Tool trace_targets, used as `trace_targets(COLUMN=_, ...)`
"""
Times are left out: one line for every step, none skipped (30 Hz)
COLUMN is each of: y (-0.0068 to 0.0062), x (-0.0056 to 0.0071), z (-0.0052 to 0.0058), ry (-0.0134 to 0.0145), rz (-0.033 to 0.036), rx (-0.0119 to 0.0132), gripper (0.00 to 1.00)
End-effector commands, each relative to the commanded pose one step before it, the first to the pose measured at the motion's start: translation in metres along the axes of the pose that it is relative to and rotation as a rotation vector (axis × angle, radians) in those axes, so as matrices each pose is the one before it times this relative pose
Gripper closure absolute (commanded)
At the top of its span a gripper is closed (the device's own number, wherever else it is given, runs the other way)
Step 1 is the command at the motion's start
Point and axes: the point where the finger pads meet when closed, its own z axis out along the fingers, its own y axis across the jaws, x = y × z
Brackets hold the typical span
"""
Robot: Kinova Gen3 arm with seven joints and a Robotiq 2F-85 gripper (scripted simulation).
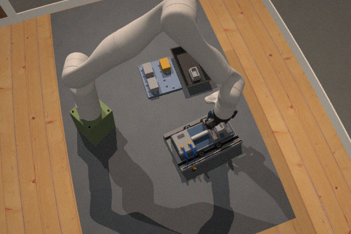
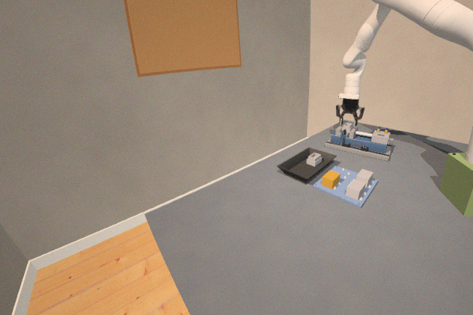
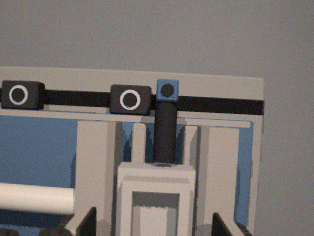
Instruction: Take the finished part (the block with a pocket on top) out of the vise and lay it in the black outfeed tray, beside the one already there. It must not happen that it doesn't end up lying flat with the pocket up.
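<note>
Approach step in hand: black two-finger gripper poised directly above the pale grey pocketed block, which sits between the light grey jaws of the blue-bodied vise; fingers partly spread, straddling without contact, holding nothing. Next, by judgement: straight descent until the fingers flank the block's sides, then closing, lifting, and carrying to the black rectangular outfeed tray, beside the grey pocketed part lying there. White arm arched high from the green pedestal, wrist pointing straight down.

Grey matte wall with orange rectangular board; beige side wall; white baseboard; grey floor mat over wooden plank floor.
</note>
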Motion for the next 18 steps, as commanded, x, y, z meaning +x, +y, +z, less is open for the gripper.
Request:
trace_targets(y=0.00062, x=-0.00042, z=-0.00097, ry=-0.00109, rz=0.00003, rx=-0.00182, gripper=0.33)
trace_targets(y=0.0, x=0.0, z=0.0, ry=0.0, rz=0.0, rx=0.0, gripper=0.33)
trace_targets(y=0.0, x=0.0, z=0.0, ry=0.0, rz=0.0, rx=0.0, gripper=0.33)
trace_targets(y=0.0, x=0.0, z=0.0, ry=0.0, rz=0.0, rx=0.0, gripper=0.33)
trace_targets(y=0.0, x=0.0, z=0.0, ry=0.0, rz=0.0, rx=0.0, gripper=0.33)
trace_targets(y=0.0, x=0.0, z=0.0, ry=0.0, rz=0.0, rx=0.0, gripper=0.33)
trace_targets(y=0.0, x=0.0, z=0.0, ry=0.0, rz=0.0, rx=0.0, gripper=0.33)
trace_targets(y=0.0, x=0.0, z=0.0, ry=0.0, rz=0.0, rx=0.0, gripper=0.33)
trace_targets(y=0.0, x=0.0, z=0.0, ry=0.0, rz=0.0, rx=0.0, gripper=0.33)
trace_targets(y=0.0, x=0.0, z=0.0, ry=0.0, rz=0.0, rx=0.0, gripper=0.33)
trace_targets(y=0.0, x=0.0, z=0.0, ry=0.0, rz=0.0, rx=0.0, gripper=0.33)
trace_targets(y=0.0, x=0.0, z=0.0, ry=0.0, rz=0.0, rx=0.0, gripper=0.33)
trace_targets(y=0.0, x=0.0, z=0.0, ry=0.0, rz=0.0, rx=0.0, gripper=1.0)
trace_targets(y=0.0, x=0.0, z=0.0, ry=0.0, rz=0.0, rx=0.0, gripper=1.0)
trace_targets(y=0.0, x=0.0, z=0.0, ry=0.0, rz=0.0, rx=0.0, gripper=1.0)
trace_targets(y=0.0, x=0.0, z=0.0, ry=0.0, rz=0.0, rx=0.0, gripper=1.0)
trace_targets(y=0.0, x=0.0, z=0.0, ry=0.0, rz=0.0, rx=0.0, gripper=1.0)
trace_targets(y=0.0, x=0.0, z=0.0, ry=0.0, rz=0.0, rx=0.0, gripper=1.0)
